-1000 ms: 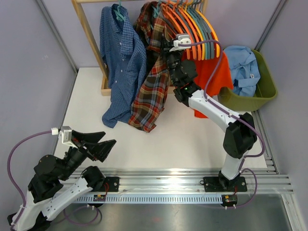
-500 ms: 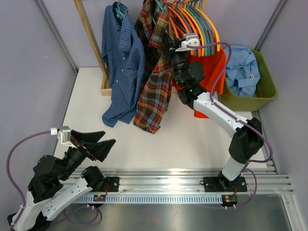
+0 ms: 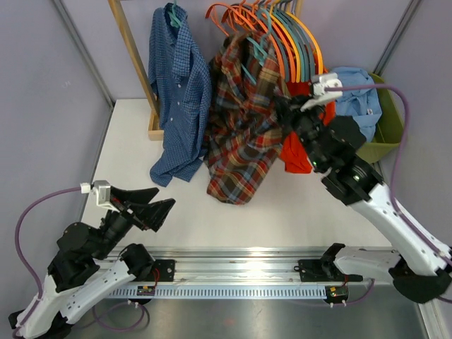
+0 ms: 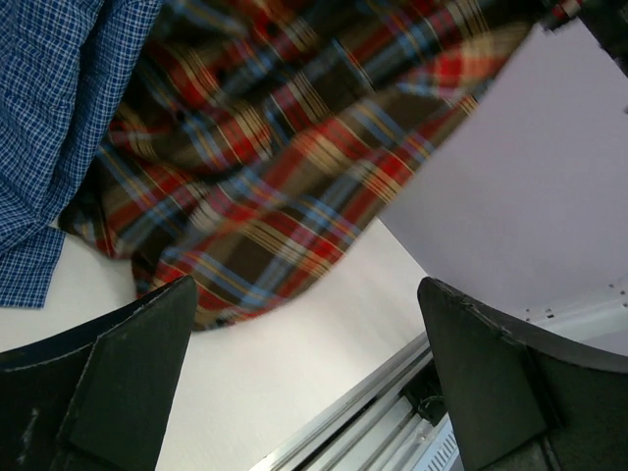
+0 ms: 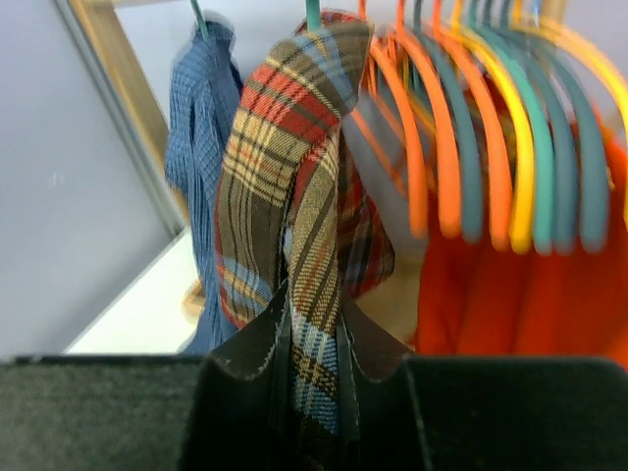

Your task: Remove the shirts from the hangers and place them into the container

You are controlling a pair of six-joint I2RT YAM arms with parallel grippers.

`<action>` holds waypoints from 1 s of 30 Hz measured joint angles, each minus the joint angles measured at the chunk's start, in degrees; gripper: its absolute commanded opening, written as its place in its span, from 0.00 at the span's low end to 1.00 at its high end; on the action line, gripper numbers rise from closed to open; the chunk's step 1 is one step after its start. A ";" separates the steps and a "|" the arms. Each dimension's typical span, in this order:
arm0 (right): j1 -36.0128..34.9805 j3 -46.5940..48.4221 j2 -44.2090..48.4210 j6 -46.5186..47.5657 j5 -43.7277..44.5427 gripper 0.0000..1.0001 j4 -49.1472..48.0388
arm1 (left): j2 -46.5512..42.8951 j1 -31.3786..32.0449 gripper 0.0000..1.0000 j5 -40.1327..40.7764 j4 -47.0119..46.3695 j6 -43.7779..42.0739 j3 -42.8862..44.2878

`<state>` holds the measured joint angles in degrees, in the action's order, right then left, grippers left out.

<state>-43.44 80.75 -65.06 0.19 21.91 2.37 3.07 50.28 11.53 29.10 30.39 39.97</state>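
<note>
1. Surface (image 3: 282,205): white, walled on three sides; both arm bases at its 6 o'clock edge.
2. Plaid shirt (image 3: 244,134): red-brown-green, centre of the top view. It hangs from a teal hanger (image 3: 248,70), and its hem trails onto the surface.
3. Dark blue check shirt (image 3: 176,92): at 11 o'clock, just beside the plaid one. It hangs on its own teal hook, with the tail crumpled on the surface.
4. Wooden rack (image 3: 131,49): light timber upright at 11 o'clock, the foot resting on the surface.
5. Container (image 3: 387,138): olive-green basket at 2 o'clock, against the right wall.
6. Orange-red shirt (image 3: 293,152): hangs at 1 o'clock below the hangers, partly hidden by the right arm.
7. Light blue shirt (image 3: 357,95): heaped inside the container.
8. Hangers (image 3: 286,35): bunch of orange, teal and yellow at 12 o'clock, fanned out.
9. Right fingers (image 5: 250,368): closed on a fold of the plaid shirt, raised at 1 o'clock.
10. Left fingers (image 3: 159,210): spread wide and holding nothing, at 8 o'clock, pointed toward the plaid hem.
</note>
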 measured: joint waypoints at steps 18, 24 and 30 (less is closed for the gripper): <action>-4.09 -26.38 24.55 -24.04 -12.72 0.00 40.50 | 40.22 0.26 0.98 -0.33 -33.62 1.84 -3.87; -4.37 -27.12 26.53 -27.61 -19.30 0.00 37.38 | 54.73 1.70 0.98 -0.37 -40.37 3.93 -0.02; -4.92 -28.55 26.36 -29.73 -23.21 0.00 33.81 | 62.34 2.49 0.98 -1.27 -49.29 5.55 2.29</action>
<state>-48.36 52.21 -38.70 -29.54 -1.30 36.18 65.41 52.77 10.26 -20.18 35.94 42.26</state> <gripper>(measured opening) 0.217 0.983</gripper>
